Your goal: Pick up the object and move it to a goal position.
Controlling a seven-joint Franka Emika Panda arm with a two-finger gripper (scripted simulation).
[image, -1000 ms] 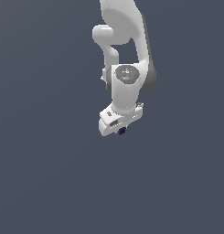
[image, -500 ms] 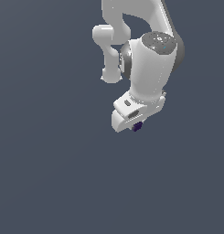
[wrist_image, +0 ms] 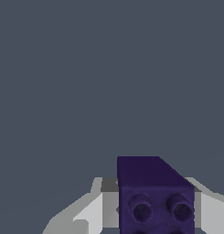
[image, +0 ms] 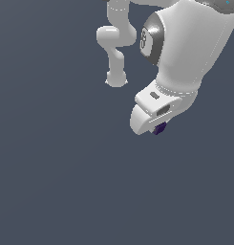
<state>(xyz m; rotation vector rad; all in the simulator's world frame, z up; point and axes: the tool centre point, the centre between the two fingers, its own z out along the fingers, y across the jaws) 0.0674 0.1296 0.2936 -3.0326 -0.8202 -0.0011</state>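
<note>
The object is a small dark purple-navy block (image: 160, 128), peeking out beneath the white gripper (image: 155, 125) in the exterior view. Most of it is hidden there by the hand. In the wrist view the block (wrist_image: 152, 192) sits between the two pale fingers (wrist_image: 88, 214), which press on its sides; two round dimples show on its near face. The gripper is shut on the block and holds it up in the air, close to the exterior camera.
The white arm (image: 185, 48) fills the exterior view's upper right, with its base post (image: 116, 76) farther back. All around is a plain dark grey-blue ground with no other objects in sight.
The arm with the held block has swung toward the exterior view's right and nearer the camera, so it looks much bigger. The grip on the block has not changed.
</note>
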